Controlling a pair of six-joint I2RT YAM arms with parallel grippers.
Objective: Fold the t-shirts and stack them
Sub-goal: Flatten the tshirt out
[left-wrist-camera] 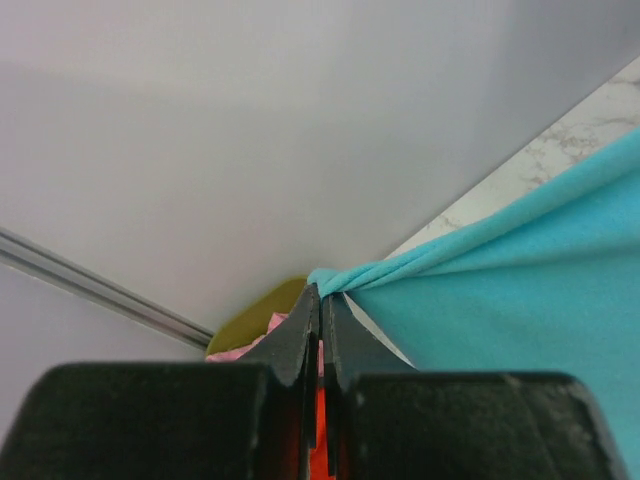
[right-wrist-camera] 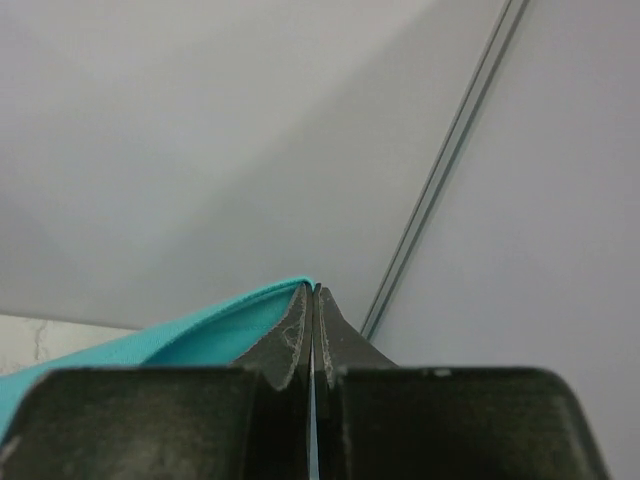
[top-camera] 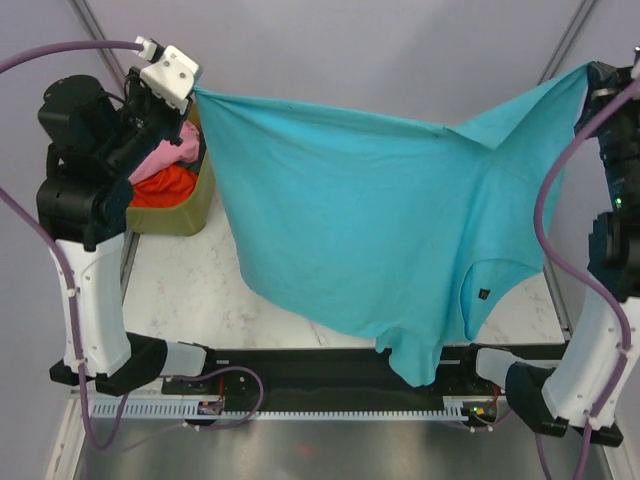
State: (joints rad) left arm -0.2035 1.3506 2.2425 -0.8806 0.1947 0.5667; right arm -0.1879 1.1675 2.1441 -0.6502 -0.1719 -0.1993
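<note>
A bright teal t-shirt hangs stretched in the air between both arms, its lower part drooping over the near table edge. My left gripper is shut on its left corner, high above the bin; in the left wrist view the bunched teal cloth leaves the closed gripper. My right gripper is shut on the shirt's far right corner, and teal cloth runs left from the pinched tips. A pink t-shirt and an orange-red t-shirt lie in the bin.
An olive-green bin stands at the back left of the marble-patterned table, under the left arm. Grey walls with metal rails enclose the back and sides. The arm bases sit on a black bar along the near edge.
</note>
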